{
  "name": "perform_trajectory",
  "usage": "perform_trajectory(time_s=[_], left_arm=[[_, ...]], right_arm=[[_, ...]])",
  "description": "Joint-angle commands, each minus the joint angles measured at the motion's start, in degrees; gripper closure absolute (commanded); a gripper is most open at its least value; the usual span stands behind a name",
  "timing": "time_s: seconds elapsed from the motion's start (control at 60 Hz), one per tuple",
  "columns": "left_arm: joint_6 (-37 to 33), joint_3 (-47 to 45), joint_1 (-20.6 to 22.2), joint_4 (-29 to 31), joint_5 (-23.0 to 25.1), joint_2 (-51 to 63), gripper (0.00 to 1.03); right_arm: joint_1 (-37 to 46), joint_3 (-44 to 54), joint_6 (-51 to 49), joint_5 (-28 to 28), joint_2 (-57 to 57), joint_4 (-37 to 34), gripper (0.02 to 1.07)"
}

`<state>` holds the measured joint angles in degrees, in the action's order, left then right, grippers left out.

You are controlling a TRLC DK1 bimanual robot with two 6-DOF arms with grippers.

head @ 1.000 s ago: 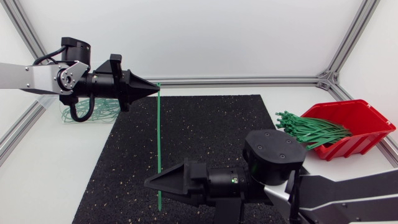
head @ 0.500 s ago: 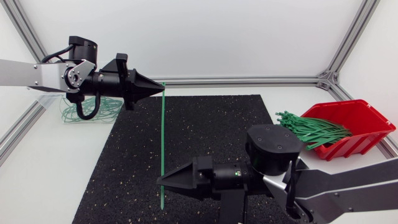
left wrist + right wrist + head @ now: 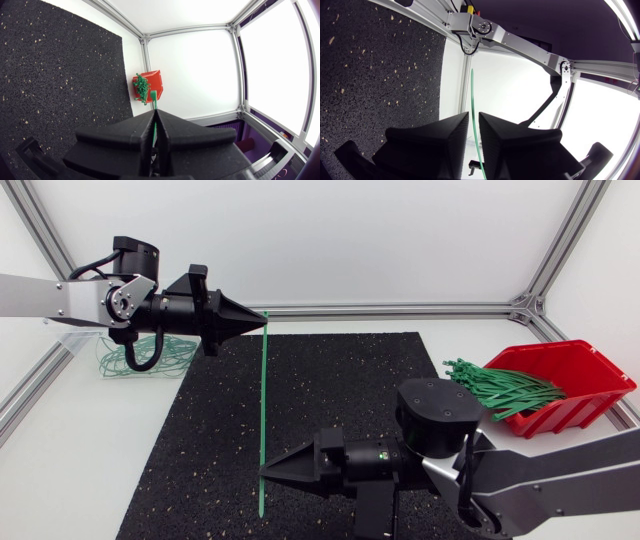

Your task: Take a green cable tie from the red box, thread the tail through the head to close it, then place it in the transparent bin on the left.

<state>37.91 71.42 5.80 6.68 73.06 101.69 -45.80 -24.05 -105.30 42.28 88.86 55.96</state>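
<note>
My left end effector (image 3: 262, 319) was pressed together on one end of the green cable tie (image 3: 262, 400). My right end effector (image 3: 266, 472) stood slightly spread around it near the other end.

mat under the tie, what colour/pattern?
Black mat with small pale speckles; clearest in the left wrist view.

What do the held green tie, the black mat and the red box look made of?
Cable tie: smooth green plastic, probably nylon; a thin, straight strip.
Mat: matte black, grainy with pale flecks, likely rubber crumb.
Red box: hard moulded plastic, judging by its even colour and slight sheen.
</note>
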Motion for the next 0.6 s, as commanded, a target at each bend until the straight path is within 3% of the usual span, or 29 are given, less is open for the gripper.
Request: perform_trajectory(time_s=[0.0, 0.317, 0.467, 0.583], left_arm=[[0.1, 1.0, 0.5, 0.4, 0.7, 1.1, 1.00], [0.1, 0.8, 1.3, 0.4, 0.6, 1.1, 1.00], [0.0, 0.8, 1.4, 0.4, 0.6, 1.2, 1.00], [-0.2, 0.8, 1.3, 0.4, 0.6, 1.4, 1.00]], right_arm=[[0.5, -0.6, -1.1, 0.8, 1.1, 1.2, 0.89], [0.1, -0.6, -1.1, 0.8, 1.3, 1.3, 0.91], [0.1, -0.6, -1.1, 0.8, 1.3, 1.3, 1.01], [0.5, -0.6, -1.2, 0.8, 1.9, 1.3, 1.01]])
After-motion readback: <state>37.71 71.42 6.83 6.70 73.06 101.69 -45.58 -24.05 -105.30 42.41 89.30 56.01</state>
